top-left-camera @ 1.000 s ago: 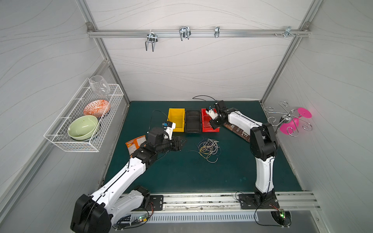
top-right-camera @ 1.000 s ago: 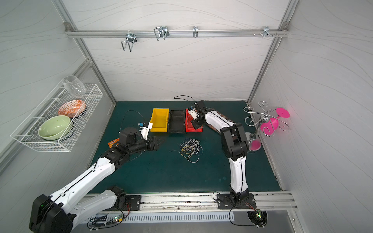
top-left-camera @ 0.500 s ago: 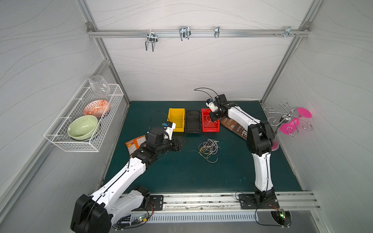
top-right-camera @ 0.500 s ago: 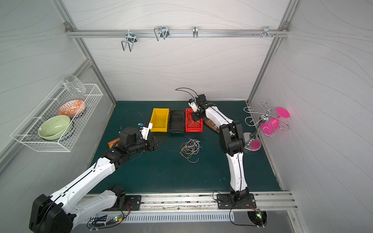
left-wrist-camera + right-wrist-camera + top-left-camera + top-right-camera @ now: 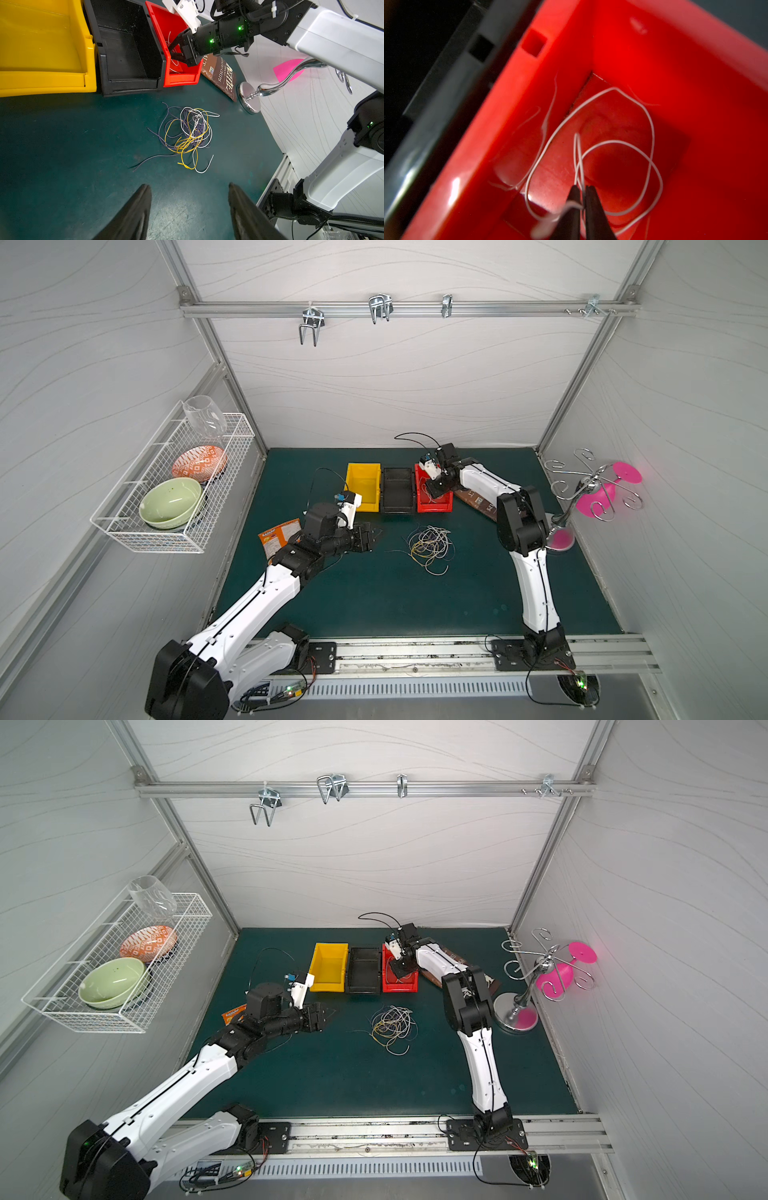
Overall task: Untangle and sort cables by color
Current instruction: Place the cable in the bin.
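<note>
Right wrist, blurred, right claw [image 5: 582, 188] grip on white cable [image 5: 612, 142] unclear, left claw [image 5: 188, 185] spread

White, yellow, perhaps purple cables [image 5: 188, 136]; red bin [image 5: 180, 80].

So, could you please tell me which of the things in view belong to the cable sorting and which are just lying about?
Part of the job: tangled cables; white cable in the red bin; black bin; yellow bin.

Lying about: chip bag; orange packet; wire basket; green bowl; orange bowl; clear glass; pink glass; chrome stand; rail hooks.
</note>
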Robot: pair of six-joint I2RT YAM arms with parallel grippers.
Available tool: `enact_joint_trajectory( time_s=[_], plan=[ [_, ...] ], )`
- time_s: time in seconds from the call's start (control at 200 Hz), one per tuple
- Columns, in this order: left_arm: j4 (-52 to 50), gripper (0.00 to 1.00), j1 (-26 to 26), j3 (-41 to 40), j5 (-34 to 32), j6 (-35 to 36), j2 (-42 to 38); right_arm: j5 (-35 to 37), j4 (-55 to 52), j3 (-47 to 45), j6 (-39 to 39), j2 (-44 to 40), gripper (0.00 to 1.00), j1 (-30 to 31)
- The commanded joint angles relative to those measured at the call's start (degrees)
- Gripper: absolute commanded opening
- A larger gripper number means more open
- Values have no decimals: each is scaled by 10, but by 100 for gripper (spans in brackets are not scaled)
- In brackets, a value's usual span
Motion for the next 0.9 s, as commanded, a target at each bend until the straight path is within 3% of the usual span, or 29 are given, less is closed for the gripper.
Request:
enact_joint_trajectory(
  time_s=[0.0, 0.135, 0.43, 0.63, 0.895],
  plan=[
    [11, 63, 2, 23, -5, 10, -3, 0, -15, -17, -3, -54, 25, 4],
    [11, 63, 2, 24, -6, 10, -6, 9, -23, -39, -17, -109, 41, 4],
    [7, 64, 2, 24, -11, 12, -13, 25, -36, -98, -23, -221, 59, 4],
    [21, 66, 2, 16, 2, 7, -4, 41, -29, -173, 13, -325, 65, 1],
    [69, 63, -1, 5, 54, -17, 64, -67, -11, -357, 99, -498, 69, -2]
  ],
)
